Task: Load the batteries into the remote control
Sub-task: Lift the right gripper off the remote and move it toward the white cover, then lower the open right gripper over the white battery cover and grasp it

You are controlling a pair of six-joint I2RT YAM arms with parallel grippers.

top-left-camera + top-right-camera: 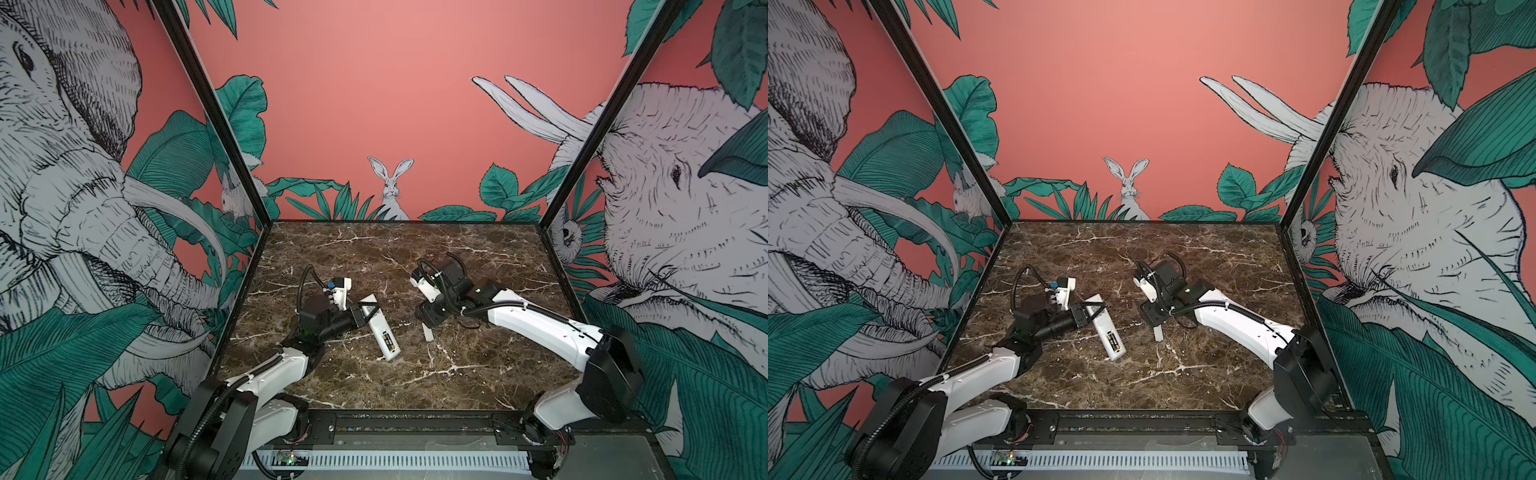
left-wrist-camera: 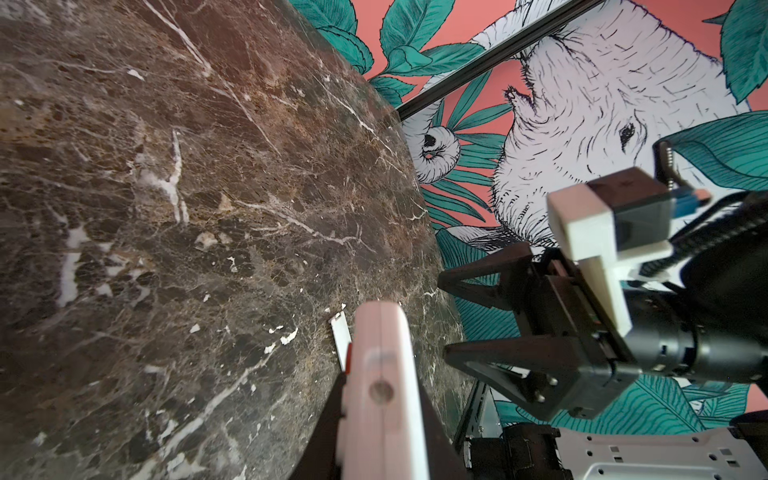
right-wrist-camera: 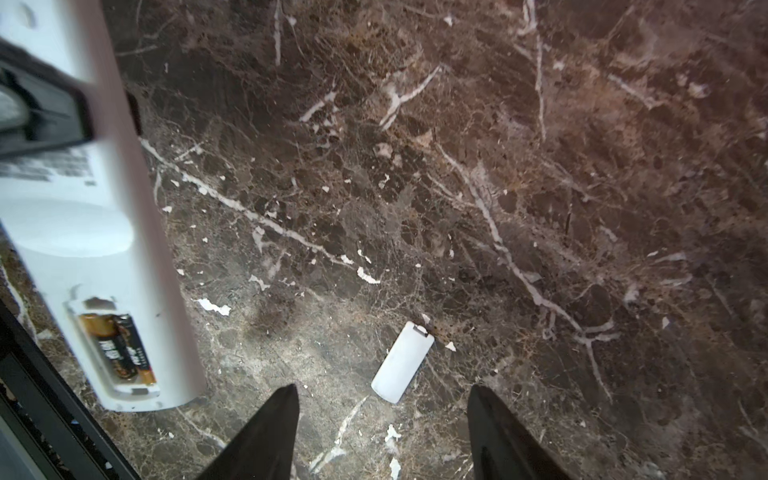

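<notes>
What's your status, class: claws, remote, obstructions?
Left claw shut on remote control. Right claw open over cover plate. Batteries in compartment, uncovered. Nothing obstructing.

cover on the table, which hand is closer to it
Right. The right hand hangs open over the cover; the left hand is farther off, shut on the remote.

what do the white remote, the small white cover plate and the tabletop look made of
The slim white remote control: likely moulded plastic, smooth satin shell, rounded edges. The small white rectangular cover plate: seemingly the same plastic, thin, with a moulded clip tab. The dark brown tabletop: looks like polished marble, white veins and soft glare; could be printed laminate.
</notes>
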